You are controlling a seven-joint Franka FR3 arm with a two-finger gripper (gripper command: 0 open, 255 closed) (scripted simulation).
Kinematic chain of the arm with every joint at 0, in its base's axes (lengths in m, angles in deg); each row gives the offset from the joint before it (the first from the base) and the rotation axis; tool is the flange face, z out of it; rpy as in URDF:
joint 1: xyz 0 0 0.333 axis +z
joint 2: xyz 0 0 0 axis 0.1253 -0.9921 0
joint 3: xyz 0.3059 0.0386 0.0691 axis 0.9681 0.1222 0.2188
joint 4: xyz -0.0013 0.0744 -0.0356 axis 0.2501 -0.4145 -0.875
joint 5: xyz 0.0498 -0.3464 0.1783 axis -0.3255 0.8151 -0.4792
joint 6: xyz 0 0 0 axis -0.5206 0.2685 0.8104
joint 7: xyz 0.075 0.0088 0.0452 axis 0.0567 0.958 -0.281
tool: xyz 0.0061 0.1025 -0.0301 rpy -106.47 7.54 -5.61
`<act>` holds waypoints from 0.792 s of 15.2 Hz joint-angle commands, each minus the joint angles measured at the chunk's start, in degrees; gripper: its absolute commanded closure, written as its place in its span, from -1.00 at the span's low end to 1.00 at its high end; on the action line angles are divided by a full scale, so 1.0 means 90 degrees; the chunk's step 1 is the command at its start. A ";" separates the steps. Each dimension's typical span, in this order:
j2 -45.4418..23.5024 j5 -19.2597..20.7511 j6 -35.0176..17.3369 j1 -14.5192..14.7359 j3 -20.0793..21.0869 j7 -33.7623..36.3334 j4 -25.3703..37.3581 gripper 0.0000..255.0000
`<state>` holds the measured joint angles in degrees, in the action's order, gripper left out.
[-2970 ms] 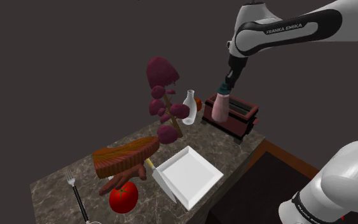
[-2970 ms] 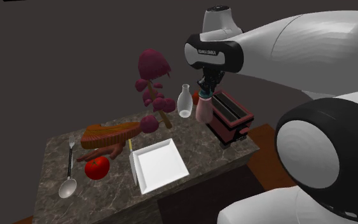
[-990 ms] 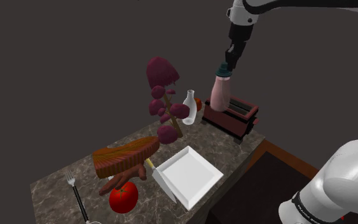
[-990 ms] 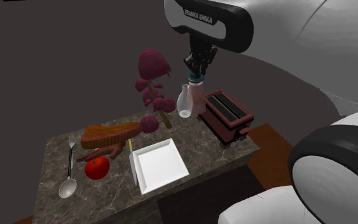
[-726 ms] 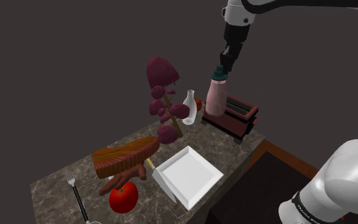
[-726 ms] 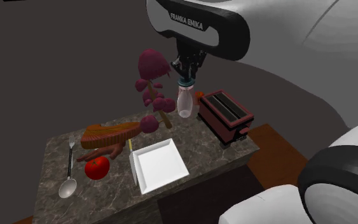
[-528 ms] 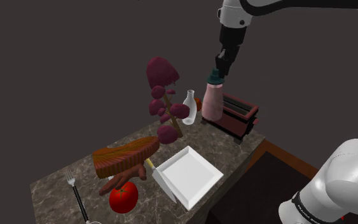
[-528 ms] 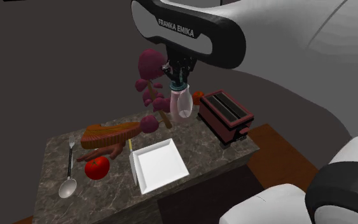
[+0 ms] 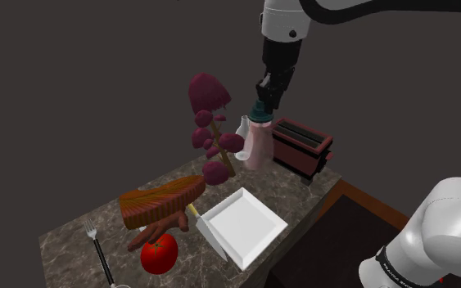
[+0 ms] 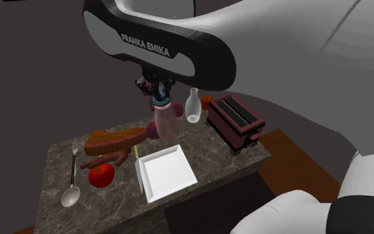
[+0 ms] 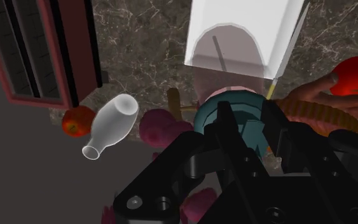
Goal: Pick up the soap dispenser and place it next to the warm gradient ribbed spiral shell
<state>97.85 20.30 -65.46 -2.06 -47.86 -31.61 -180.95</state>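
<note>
The black gripper [image 9: 260, 100] points straight down. Its two fingers [image 11: 280, 143] are closed part-way and pinch the teal pump top of the soap dispenser [image 9: 255, 144]. The dispenser is a pale pink, translucent bottle. It hangs upright below the fingers, clear of the dark marbled counter [image 9: 73, 233]. Only its cap sits between the fingers, and its body reaches down past the fingertips.

Three seconds ago the bottle hung low beside the end of the dark red toaster [image 9: 303, 146]. Since then the arm has raised it and carried it toward the shoulder view's left. It now hangs in front of the white vase [image 10: 192, 106], between the toaster and the purple-leaved plant [image 9: 209, 121]. In the second exterior view it has crossed from the vase's right to its left, and it now sits above the far edge of the square white plate [image 10: 169, 174].

The ribbed brown-and-orange shell [image 9: 160, 200] lies on the counter, lower than the dispenser and toward the shoulder view's left, nearer the camera than the plant's stem. Just beside the shell are a reddish-brown branching piece [image 9: 161, 227] and a red tomato [image 9: 159, 254]. A fork [image 9: 101, 255] and a spoon [image 10: 70, 195] lie at the counter's left end. In the wrist view the bottle's body overlaps the white plate, and a small orange-red fruit [image 11: 77, 121] sits between the vase and the toaster.
</note>
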 commanded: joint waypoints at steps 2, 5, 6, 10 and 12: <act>-0.0147 -0.0057 0.0095 0.0136 0.0336 0.0478 0.0209 1.00; -0.0341 -0.0090 0.0179 0.0276 0.0695 0.0978 0.0445 1.00; -0.0422 -0.0092 0.0208 0.0322 0.0817 0.1149 0.0539 1.00; -0.0829 -0.0039 0.0333 0.0507 0.1319 0.1857 0.0992 1.00; -0.1089 0.0034 0.0406 0.0609 0.1575 0.2230 0.1268 1.00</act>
<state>89.82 20.01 -62.89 3.06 -34.91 -13.30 -172.11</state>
